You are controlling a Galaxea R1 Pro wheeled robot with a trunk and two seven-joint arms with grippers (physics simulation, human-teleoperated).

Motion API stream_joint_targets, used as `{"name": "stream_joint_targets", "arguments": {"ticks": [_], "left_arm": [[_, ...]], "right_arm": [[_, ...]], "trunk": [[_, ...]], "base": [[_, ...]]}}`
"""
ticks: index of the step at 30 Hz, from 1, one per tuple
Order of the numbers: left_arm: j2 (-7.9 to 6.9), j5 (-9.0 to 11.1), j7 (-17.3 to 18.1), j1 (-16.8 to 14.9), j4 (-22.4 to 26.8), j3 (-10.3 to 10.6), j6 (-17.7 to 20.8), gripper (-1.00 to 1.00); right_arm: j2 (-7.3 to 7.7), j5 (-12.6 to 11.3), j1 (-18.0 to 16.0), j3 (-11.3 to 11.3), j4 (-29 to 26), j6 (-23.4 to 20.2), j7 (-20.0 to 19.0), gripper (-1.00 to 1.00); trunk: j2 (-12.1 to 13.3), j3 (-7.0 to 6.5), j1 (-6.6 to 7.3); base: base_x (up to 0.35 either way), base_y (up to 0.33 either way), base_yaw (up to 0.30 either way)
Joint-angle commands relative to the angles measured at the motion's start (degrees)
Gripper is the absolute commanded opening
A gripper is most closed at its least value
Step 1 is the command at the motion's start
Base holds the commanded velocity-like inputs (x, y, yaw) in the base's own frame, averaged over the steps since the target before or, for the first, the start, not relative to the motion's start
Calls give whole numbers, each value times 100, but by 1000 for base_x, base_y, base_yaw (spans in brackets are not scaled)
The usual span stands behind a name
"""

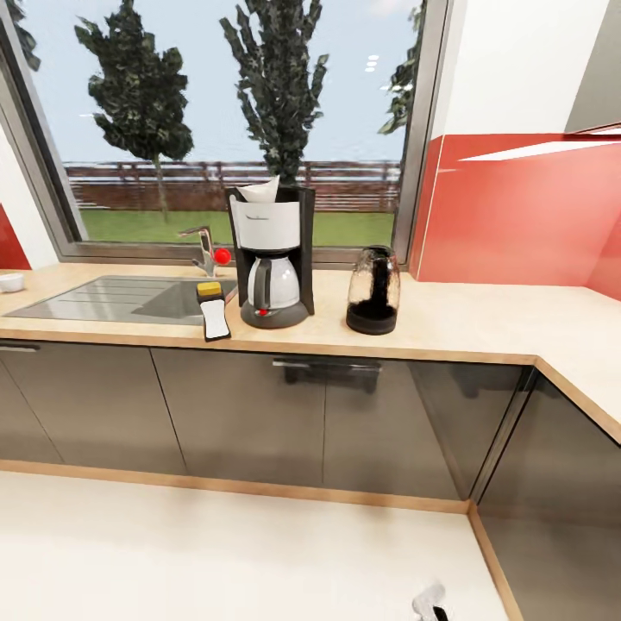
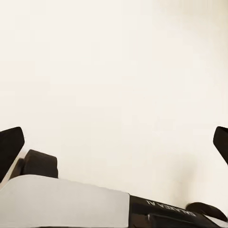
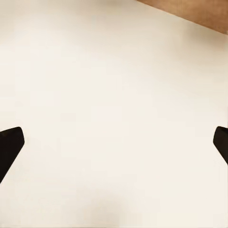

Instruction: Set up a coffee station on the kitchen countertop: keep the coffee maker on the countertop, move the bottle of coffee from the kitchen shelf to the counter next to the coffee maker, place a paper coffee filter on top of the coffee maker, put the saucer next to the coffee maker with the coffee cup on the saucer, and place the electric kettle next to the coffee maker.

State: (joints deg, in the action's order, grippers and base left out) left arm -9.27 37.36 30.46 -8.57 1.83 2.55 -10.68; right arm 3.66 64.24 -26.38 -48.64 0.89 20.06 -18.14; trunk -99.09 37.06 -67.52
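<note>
The coffee maker point(image 1: 272, 259) stands on the kitchen countertop point(image 1: 466, 323) just right of the sink. On its top rests the white paper coffee filter point(image 1: 259, 190). The bottle of coffee point(image 1: 213, 312) stands upright, label facing me, right beside the machine's left at the sink's corner. To the machine's right stands the dark electric kettle point(image 1: 373, 291). A small white dish-like thing point(image 1: 10, 282) sits at the far left, cut by the edge; cup or saucer, I cannot tell. My left gripper point(image 2: 114, 142) and my right gripper point(image 3: 114, 142) hang open over pale floor, holding nothing.
A grey inset sink point(image 1: 112, 297) with a faucet point(image 1: 203, 248) and a red knob lies left of the machine. Dark cabinet fronts point(image 1: 259, 414) run below, turning a corner at the right. A red splashback point(image 1: 517, 207) rises behind. Pale floor point(image 1: 216, 561) lies before me.
</note>
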Motion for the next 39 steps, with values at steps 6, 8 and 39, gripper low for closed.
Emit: {"name": "stream_joint_targets", "arguments": {"ticks": [6, 8, 39], "left_arm": [[-67, 18, -24, -4, -13, -126, -24, 100], [-73, 18, -27, -4, -14, -138, -23, 100], [-84, 17, -41, -4, -24, -164, -22, 100]], "right_arm": [[22, 26, -718, -46, -53, -590, -2356, 100], [31, 18, -873, -47, -147, -735, -2965, 100], [385, -3166, -3272, 1023, -6997, -6444, -6408, 100]], "trunk": [[-3, 6, 1], [-3, 6, 1], [-3, 6, 1]], "base": [[0, 0, 0], [0, 0, 0], [0, 0, 0]]}}
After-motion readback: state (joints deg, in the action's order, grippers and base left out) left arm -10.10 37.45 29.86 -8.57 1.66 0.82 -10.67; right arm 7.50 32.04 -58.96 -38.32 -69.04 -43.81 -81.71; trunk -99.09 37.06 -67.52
